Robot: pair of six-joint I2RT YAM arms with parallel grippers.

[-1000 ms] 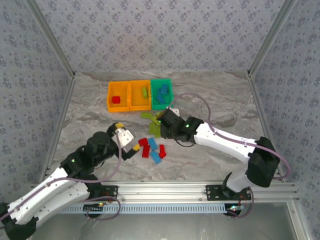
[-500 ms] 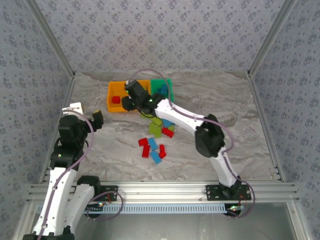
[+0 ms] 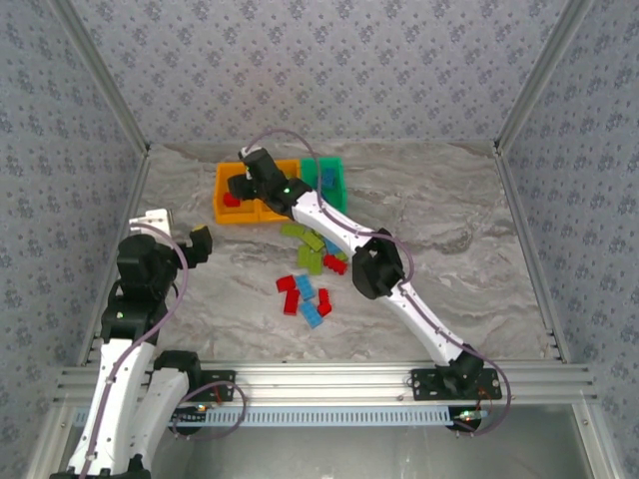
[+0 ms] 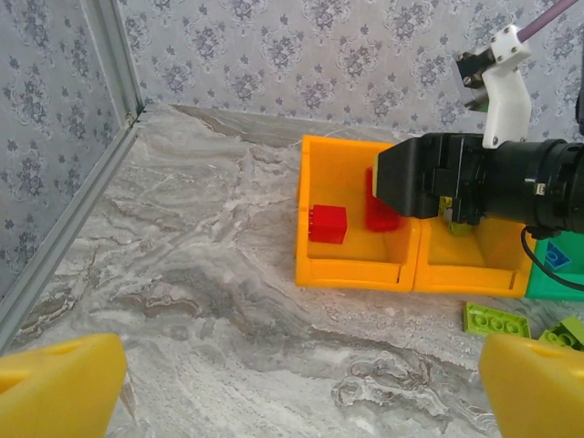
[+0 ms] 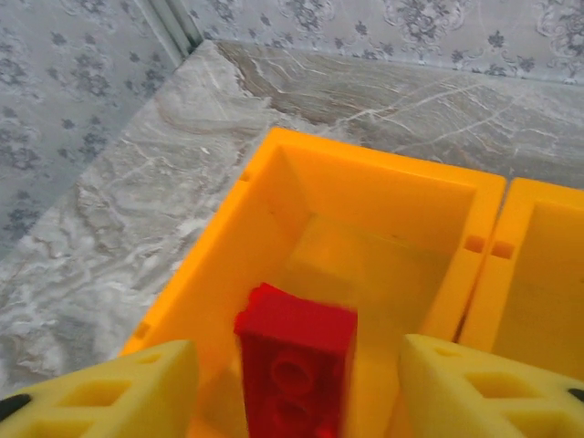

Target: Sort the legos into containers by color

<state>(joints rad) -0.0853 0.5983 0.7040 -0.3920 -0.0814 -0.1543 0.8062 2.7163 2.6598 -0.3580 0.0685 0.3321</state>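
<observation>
The right arm has swung from the loose pile to the left orange bin [image 3: 220, 196], and its tool [image 3: 240, 186] has parted its jaws. In the right wrist view a red brick [image 5: 296, 356] sits inside the bin's walls between the yellow fingers [image 5: 109, 394], with a gap on each side. Another red brick [image 4: 327, 224] lies in the same bin. The left arm has drawn back to the desk's [image 3: 449, 230] left side, and its tool [image 3: 176, 234] stands wide open and empty. The other legos [image 3: 310, 271] lie in the middle orange bin [image 3: 272, 214] and the green bin [image 3: 334, 171], and scattered on the desk before them.
</observation>
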